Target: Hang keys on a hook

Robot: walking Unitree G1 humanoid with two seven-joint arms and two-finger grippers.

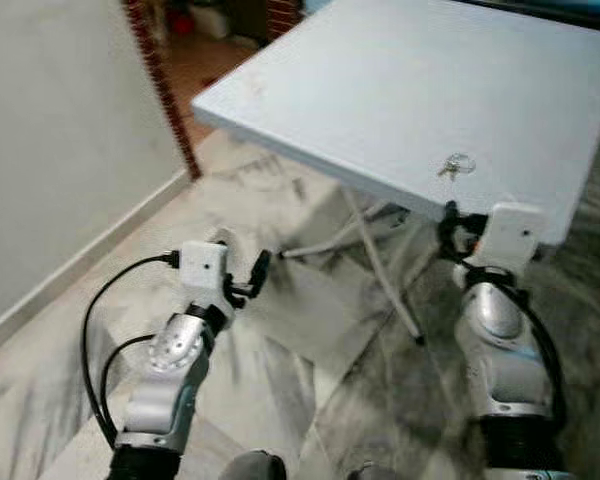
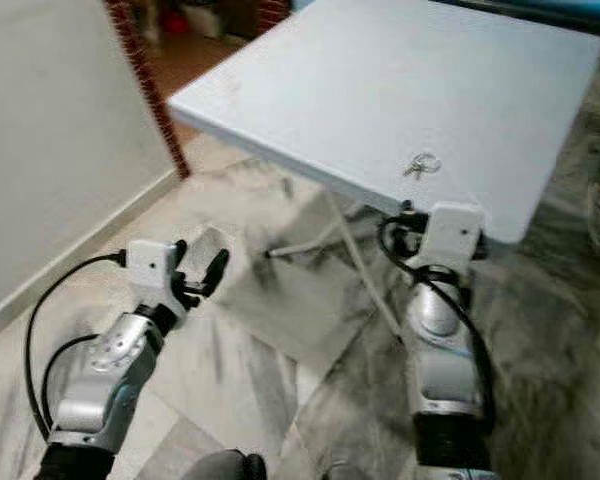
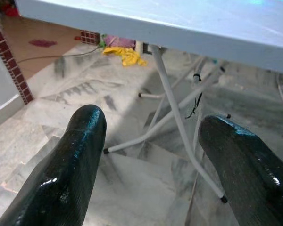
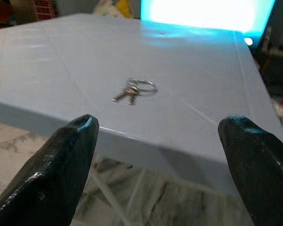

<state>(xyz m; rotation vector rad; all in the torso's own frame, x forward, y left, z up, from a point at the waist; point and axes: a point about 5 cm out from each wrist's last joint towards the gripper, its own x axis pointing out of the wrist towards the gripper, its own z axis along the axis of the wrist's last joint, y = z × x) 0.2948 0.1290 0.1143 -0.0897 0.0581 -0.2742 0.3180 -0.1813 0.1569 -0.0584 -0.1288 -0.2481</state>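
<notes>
The right pincer (image 4: 158,155), its black fingers spread wide apart and empty, hovers at the near edge of the pale grey folding counter (image 1: 380,90). Just beyond it lies a small bunch of metal keys on a thin steel ring (image 4: 134,90), flat on the counter near that edge. They look light, rigid and slippery; the ring seems the best hold. The left pincer (image 1: 250,278), also apart, hangs idle beside the counter.

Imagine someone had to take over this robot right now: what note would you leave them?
Right gripper: open, just short of the table edge, pointed at the keys.
Left gripper: open, holding nothing, at about tabletop height beside the table and aimed at its legs.
Keys: lying flat on the tabletop near the near edge, untouched.
Done: lined up for the pickup only.
Left: grasp the keys, find a hook, hang them.
</notes>
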